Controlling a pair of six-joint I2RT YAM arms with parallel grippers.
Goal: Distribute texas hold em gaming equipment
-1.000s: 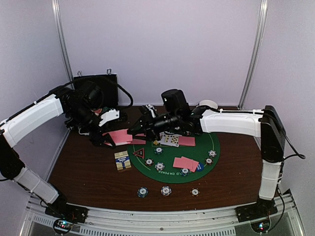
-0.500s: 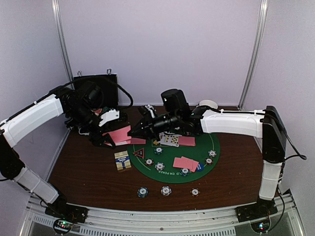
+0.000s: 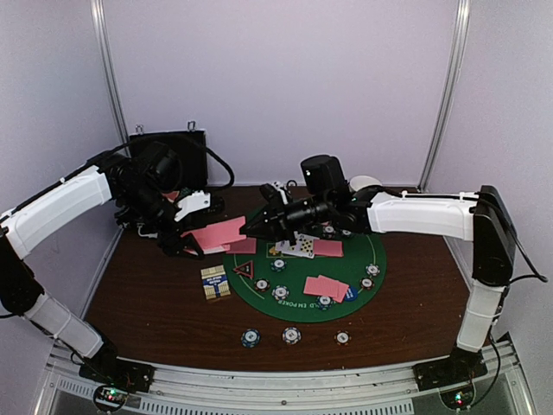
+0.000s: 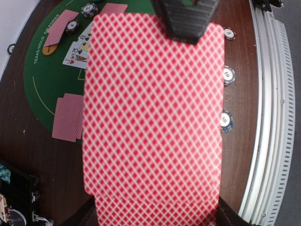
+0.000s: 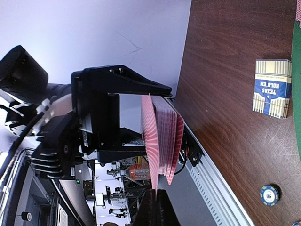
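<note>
Dark wood tabletop (image 3: 147,303) inside a pale-walled booth; contents listed from my bases outward.

1. Row of three poker chips (image 3: 291,335) on bare wood by the near edge, set apart from one another.
2. Card box (image 3: 215,282), blue and cream, lying flat just left of the green felt mat (image 3: 380,251).
3. Mat, near half: red-black triangle marker (image 3: 244,269) at the left rim. Several mat chips (image 3: 281,293) are scattered singly. An overlapping pair of pink cards (image 3: 326,286) lies face down, with the blue button (image 3: 350,295) at its right corner.
4. Mat, far half: face-up cards (image 3: 298,246) fanned together, and further pink-backed cards (image 3: 328,248) just right of them. The orange button (image 4: 50,48) has its edge tucked under a face-down card.
5. My left gripper (image 3: 183,244), over the table's left side, is closed on the pink-backed deck (image 5: 171,136) and holds it above the wood.
6. My right gripper (image 3: 252,226), reaching across from the right, is pinched shut on the top card (image 4: 153,108) at its outer edge. The card lies against the deck, standing proud toward the mat.
7. Back wall: black case (image 3: 168,156) on the left, a white round object on the right.
</note>
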